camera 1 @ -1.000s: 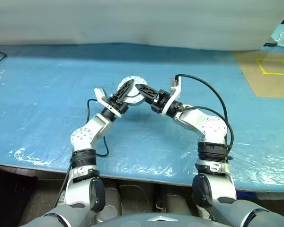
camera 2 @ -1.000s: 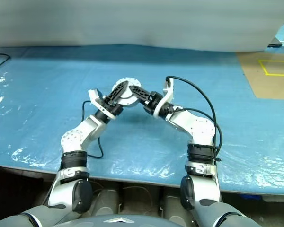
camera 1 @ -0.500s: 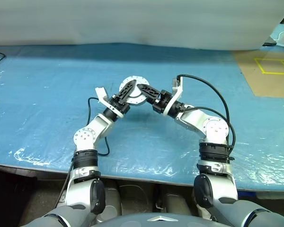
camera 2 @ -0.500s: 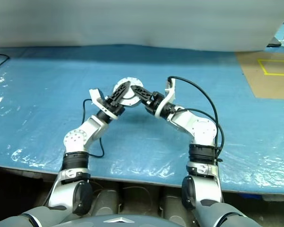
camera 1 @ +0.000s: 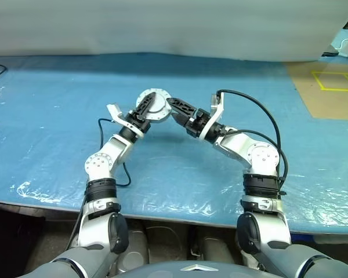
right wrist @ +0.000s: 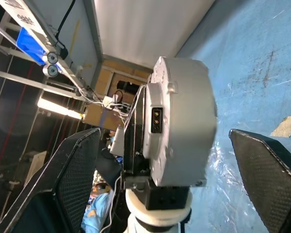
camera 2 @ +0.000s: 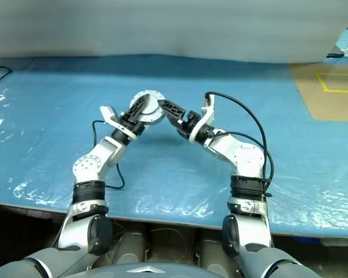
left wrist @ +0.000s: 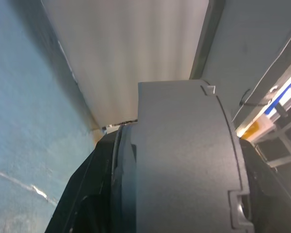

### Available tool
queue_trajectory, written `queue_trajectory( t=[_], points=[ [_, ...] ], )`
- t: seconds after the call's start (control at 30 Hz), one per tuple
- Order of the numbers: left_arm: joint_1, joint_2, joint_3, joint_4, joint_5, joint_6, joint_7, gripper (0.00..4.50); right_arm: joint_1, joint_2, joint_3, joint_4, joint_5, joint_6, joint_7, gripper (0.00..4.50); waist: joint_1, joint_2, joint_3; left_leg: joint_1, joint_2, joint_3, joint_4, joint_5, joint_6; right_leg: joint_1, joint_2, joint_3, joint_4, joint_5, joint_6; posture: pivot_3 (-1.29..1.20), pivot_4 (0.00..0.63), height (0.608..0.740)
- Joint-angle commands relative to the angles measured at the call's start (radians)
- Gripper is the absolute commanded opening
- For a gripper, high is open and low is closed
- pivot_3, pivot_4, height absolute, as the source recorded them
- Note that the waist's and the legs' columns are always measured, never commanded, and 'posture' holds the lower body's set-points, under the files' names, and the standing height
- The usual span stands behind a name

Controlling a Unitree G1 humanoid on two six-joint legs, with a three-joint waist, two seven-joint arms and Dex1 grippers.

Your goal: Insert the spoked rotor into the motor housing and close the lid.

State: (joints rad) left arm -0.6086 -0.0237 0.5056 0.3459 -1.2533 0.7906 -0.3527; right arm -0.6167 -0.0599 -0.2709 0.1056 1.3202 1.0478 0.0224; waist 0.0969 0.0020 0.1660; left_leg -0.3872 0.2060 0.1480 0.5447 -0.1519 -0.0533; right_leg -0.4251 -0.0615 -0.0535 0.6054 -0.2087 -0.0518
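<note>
The motor housing is held up in the air above the table, a round silver-grey assembly with its flat, bolt-ringed face turned toward the head camera. In the right wrist view it shows edge-on as a thick grey drum with a small connector socket in its side wall; whether the rotor sits inside it cannot be told, since the body looks closed from every side shown.

The left hand has hold of the housing: one black finger lies across the front face and the other behind it, reaching up toward 1 o'clock from the wrist, closed around the round body. In the left wrist view the grey rim sits right between the black fingers. The left forearm rises from the elbow near the table's front edge, angled toward 1 o'clock.

The right hand sits just beside the housing at its 3 o'clock side, its fingers spread wide and apart from the body. The right wrist view shows its two mesh-padded fingers standing well clear on either side of the drum, touching nothing. The right forearm slopes in from about 4 o'clock, with a black cable arching over it.

The table is covered with blue plastic sheeting, and a brown board with yellow tape lies at its far right.
</note>
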Motion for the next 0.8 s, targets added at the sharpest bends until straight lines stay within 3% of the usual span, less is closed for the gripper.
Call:
queue_trajectory(
  t=[0.03,0.17,0.33,0.8],
  points=[
    [-0.056,0.019,0.021,-0.048,-0.027,-0.037,-0.003,2.4,-0.003,-0.018,0.0,-0.027,-0.026,-0.014,0.018,4.46,0.002,0.0,0.0,0.0,0.0,0.0,0.0,0.0,0.0,0.0,0.0,0.0,0.0,0.0,0.0,0.0,0.15,0.74],
    [-0.059,0.065,0.028,-0.023,0.075,-0.147,0.024,2.4,0.003,-0.033,-0.003,-0.039,-0.049,-0.021,0.026,4.46,0.0,0.0,0.0,0.0,0.0,0.0,0.0,0.0,0.0,0.0,0.0,0.0,0.0,0.0,0.0,0.0,0.15,0.74],
    [-0.061,0.126,0.046,0.141,0.23,-0.313,0.062,2.4,0.007,-0.043,0.005,-0.037,-0.092,-0.029,0.036,4.46,-0.003,0.0,0.0,0.001,0.0,0.0,0.0,0.0,0.0,0.0,0.001,0.0,0.0,0.0,0.001,0.0,0.15,0.74],
    [-0.236,0.273,0.108,0.624,0.431,-0.635,-0.014,2.4,-0.003,-0.04,0.032,-0.04,-0.179,-0.029,0.084,4.46,0.005,-0.007,0.004,-0.001,0.0,-0.002,0.001,0.0,0.0,0.0,0.0,-0.001,0.0,0.001,0.001,0.0,0.15,0.74]
  ],
)
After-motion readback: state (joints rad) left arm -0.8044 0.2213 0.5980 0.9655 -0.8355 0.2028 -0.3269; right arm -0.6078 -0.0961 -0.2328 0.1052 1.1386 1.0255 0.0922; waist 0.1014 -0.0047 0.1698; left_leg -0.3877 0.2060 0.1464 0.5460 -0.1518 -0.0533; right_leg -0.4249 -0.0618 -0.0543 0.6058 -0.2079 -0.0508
